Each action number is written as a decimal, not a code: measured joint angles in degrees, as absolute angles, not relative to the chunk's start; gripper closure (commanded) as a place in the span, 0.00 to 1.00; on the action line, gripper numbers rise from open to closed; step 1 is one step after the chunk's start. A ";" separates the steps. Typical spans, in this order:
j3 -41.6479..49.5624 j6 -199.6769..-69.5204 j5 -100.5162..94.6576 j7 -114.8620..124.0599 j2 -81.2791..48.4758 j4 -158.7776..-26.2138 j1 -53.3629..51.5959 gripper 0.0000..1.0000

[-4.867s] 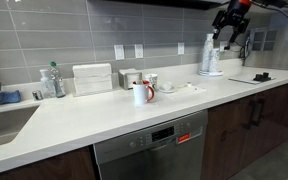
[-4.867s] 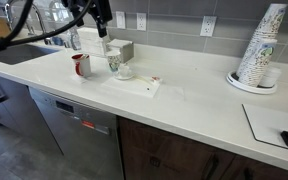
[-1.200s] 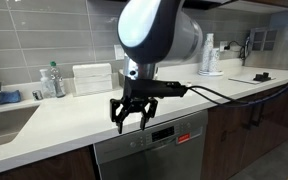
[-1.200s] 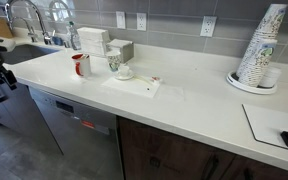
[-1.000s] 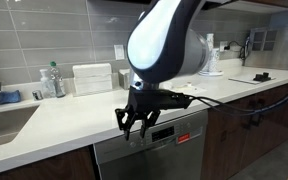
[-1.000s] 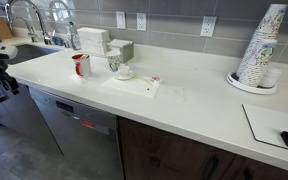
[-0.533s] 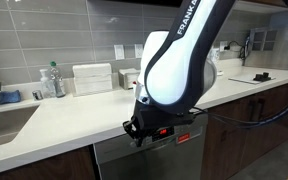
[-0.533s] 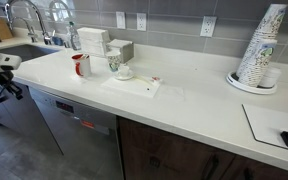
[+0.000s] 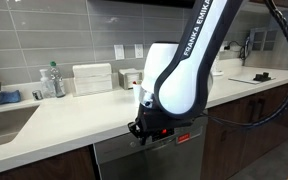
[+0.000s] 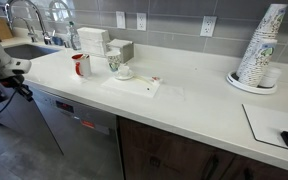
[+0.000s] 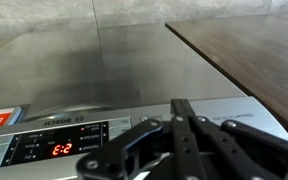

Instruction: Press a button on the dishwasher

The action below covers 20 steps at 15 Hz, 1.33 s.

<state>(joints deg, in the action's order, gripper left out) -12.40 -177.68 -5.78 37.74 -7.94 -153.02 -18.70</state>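
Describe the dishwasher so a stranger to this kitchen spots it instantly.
Find the long white countertop beside the sink. Under it sits the dishwasher, the only grey steel front among dark brown wooden cabinet doors, with a small red display.

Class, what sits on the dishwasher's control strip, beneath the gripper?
On the dishwasher strip, a red lit display with markings beside it; the gripper hides the rest.
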 measured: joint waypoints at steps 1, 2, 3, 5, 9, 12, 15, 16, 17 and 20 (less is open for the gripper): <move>-11.58 -178.17 -6.43 38.09 -8.77 -152.33 -19.30 1.00; -10.90 -178.56 -6.71 38.16 -9.70 -151.54 -19.91 1.00; -10.33 -178.95 -6.84 38.18 -10.72 -150.71 -20.54 1.00; -9.68 -179.88 -6.85 38.19 -12.99 -149.05 -21.64 1.00; -7.66 -180.97 -6.85 38.30 -17.11 -146.52 -24.18 1.00; -3.83 -181.71 -6.85 38.82 -18.65 -145.37 -27.65 1.00; -0.44 -182.82 -6.85 39.30 -19.27 -144.83 -31.02 1.00; 0.26 -183.10 -6.83 39.32 -19.44 -144.66 -31.85 1.00; 0.59 -183.23 -6.83 39.32 -19.67 -144.45 -32.36 1.00; 1.27 -183.25 -6.79 39.37 -20.70 -143.61 -33.54 1.00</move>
